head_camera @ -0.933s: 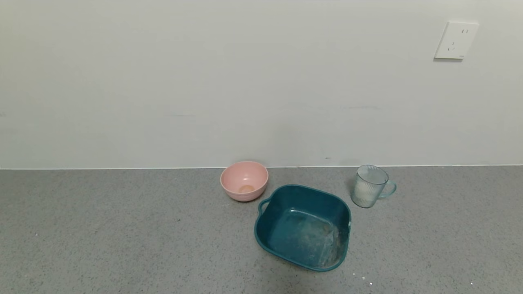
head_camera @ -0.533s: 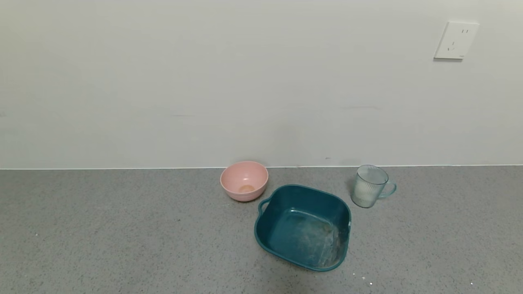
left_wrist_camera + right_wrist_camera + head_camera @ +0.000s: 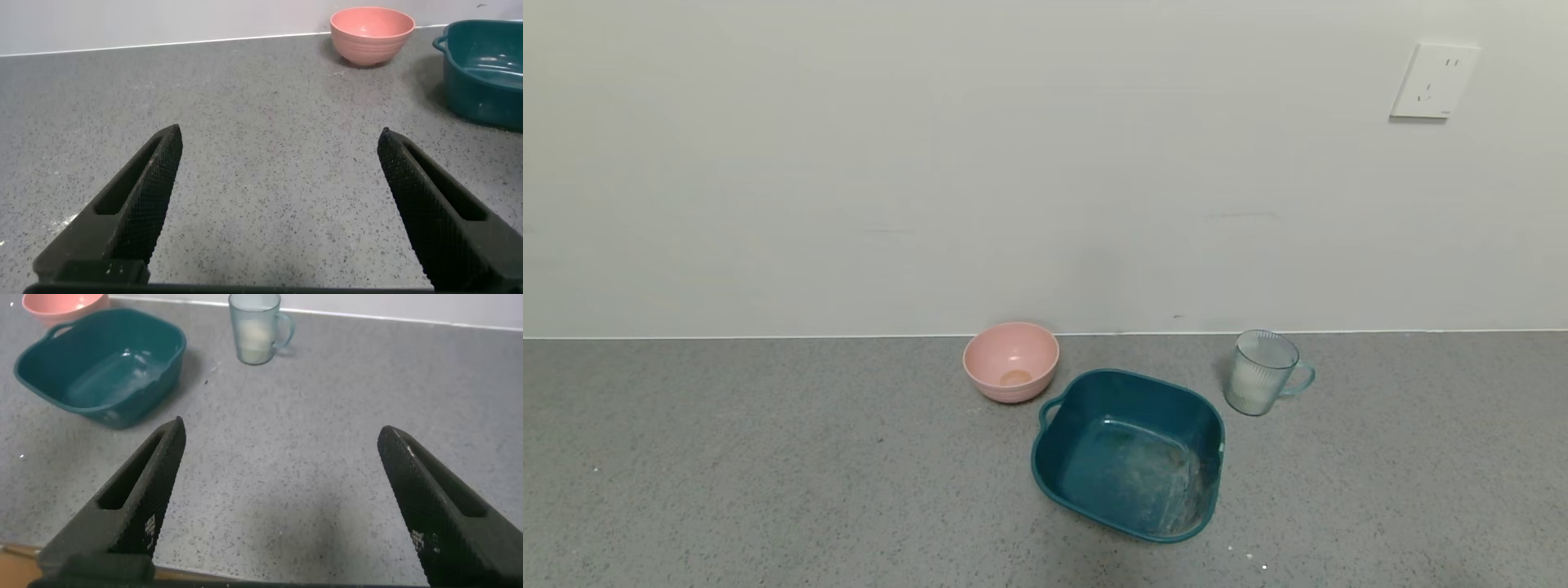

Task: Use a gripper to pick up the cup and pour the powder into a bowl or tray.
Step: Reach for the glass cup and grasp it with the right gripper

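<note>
The pale blue-green ribbed cup (image 3: 1262, 371) stands upright near the wall, handle to the right, with off-white powder (image 3: 1248, 384) in its lower half; it also shows in the right wrist view (image 3: 256, 328). The dark teal tub (image 3: 1129, 453) sits left of and nearer than the cup, and shows in both wrist views (image 3: 102, 366) (image 3: 486, 73). Neither arm shows in the head view. My right gripper (image 3: 279, 502) is open and empty over bare counter, well short of the cup. My left gripper (image 3: 279, 204) is open and empty, far from the tub.
A pink round bowl (image 3: 1011, 361) sits by the wall, left of the tub. The grey speckled counter (image 3: 768, 457) meets a white wall with a socket (image 3: 1433, 80). A few white specks (image 3: 1250, 557) lie near the tub's front corner.
</note>
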{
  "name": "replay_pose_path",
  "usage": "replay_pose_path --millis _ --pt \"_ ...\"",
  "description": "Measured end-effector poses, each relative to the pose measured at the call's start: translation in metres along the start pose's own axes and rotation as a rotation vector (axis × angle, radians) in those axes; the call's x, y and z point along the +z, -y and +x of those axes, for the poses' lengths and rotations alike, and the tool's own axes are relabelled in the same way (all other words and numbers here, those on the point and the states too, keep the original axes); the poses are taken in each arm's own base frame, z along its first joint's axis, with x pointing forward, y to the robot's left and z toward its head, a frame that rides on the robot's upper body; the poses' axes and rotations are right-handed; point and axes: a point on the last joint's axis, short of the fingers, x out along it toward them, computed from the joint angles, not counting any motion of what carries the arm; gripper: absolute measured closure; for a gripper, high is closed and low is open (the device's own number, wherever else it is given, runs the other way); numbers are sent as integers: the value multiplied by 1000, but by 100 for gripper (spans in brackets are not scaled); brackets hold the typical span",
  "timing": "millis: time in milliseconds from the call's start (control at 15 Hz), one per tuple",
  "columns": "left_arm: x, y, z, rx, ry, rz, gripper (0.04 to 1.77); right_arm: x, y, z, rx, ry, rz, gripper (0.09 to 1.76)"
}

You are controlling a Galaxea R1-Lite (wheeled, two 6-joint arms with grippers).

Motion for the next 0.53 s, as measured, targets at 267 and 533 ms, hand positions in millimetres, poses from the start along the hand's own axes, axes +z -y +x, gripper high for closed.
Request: replay_pose_path --millis 267,533 --pt "0 0 0 0 0 0 9 36 5 43 34 -123 15 14" --pt "0 0 0 0 0 0 9 55 12 103 48 -210 15 14"
